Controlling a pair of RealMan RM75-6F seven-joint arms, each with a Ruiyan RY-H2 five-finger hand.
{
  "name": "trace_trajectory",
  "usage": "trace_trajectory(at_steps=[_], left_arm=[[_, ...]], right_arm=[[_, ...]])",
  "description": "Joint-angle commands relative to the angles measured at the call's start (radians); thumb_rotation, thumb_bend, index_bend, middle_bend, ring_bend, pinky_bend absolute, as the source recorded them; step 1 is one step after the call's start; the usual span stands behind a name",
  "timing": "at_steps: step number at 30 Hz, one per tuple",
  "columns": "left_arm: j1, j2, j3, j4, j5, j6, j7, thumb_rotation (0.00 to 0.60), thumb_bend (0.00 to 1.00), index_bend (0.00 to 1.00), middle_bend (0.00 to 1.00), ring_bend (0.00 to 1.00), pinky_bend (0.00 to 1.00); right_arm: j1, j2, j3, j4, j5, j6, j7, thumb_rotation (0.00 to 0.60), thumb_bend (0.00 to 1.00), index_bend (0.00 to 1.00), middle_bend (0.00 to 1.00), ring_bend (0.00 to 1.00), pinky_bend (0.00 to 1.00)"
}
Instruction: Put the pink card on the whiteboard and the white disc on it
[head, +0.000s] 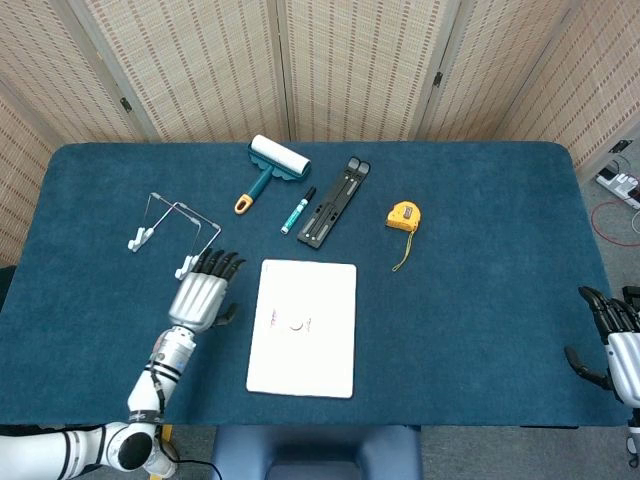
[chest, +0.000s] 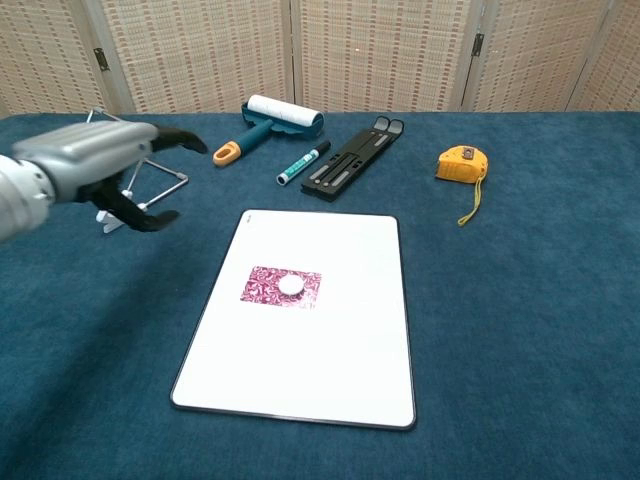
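The pink patterned card (chest: 281, 286) lies flat on the whiteboard (chest: 310, 330), left of its middle, and the white disc (chest: 290, 285) sits on top of the card. In the head view the whiteboard (head: 305, 345) shows the card (head: 296, 323) faintly. My left hand (head: 203, 295) hovers to the left of the board, fingers spread, holding nothing; the chest view shows the same left hand (chest: 100, 170) raised above the table. My right hand (head: 612, 345) stays at the table's far right edge, fingers apart and empty.
A wire stand (head: 172, 234) sits just behind my left hand. Along the back lie a lint roller (head: 270, 168), a green marker (head: 298, 210), a black folding stand (head: 334, 201) and a yellow tape measure (head: 403, 216).
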Motion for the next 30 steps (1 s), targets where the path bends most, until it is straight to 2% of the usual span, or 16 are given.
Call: trace_trajectory(at_steps=[1, 9, 15, 19, 23, 30], left_arm=[[0.086, 0.072, 0.031, -0.039, 0.048, 0.087, -0.086, 0.6, 0.43, 0.17, 0.13, 0.08, 0.0], [0.26, 0.173, 0.111, -0.045, 0.133, 0.25, -0.202, 0.6, 0.43, 0.18, 0.13, 0.09, 0.0], [0.334, 0.21, 0.151, -0.031, 0.187, 0.306, -0.255, 0.6, 0.43, 0.18, 0.13, 0.08, 0.0], [0.406, 0.231, 0.203, -0.026, 0.261, 0.367, -0.288, 0.6, 0.43, 0.18, 0.13, 0.08, 0.0], [0.44, 0.217, 0.199, 0.012, 0.302, 0.403, -0.32, 0.6, 0.43, 0.18, 0.13, 0.08, 0.0], [0.467, 0.211, 0.181, 0.073, 0.319, 0.393, -0.348, 0.6, 0.43, 0.18, 0.13, 0.08, 0.0]], right_arm=[[0.006, -0.003, 0.0, 0.01, -0.004, -0.005, 0.009, 0.6, 0.37, 0.05, 0.13, 0.14, 0.11], [0.017, -0.009, -0.004, 0.021, -0.023, -0.008, 0.046, 0.6, 0.37, 0.05, 0.13, 0.14, 0.11], [0.018, -0.004, -0.01, 0.02, -0.036, -0.004, 0.08, 0.6, 0.37, 0.05, 0.13, 0.14, 0.11], [0.012, -0.009, -0.019, 0.009, -0.04, 0.001, 0.075, 0.6, 0.37, 0.06, 0.13, 0.14, 0.11], [0.013, -0.011, -0.017, 0.012, -0.035, -0.002, 0.073, 0.6, 0.37, 0.06, 0.13, 0.14, 0.11], [0.019, -0.007, -0.019, 0.009, -0.045, -0.001, 0.058, 0.6, 0.37, 0.06, 0.13, 0.14, 0.11]])
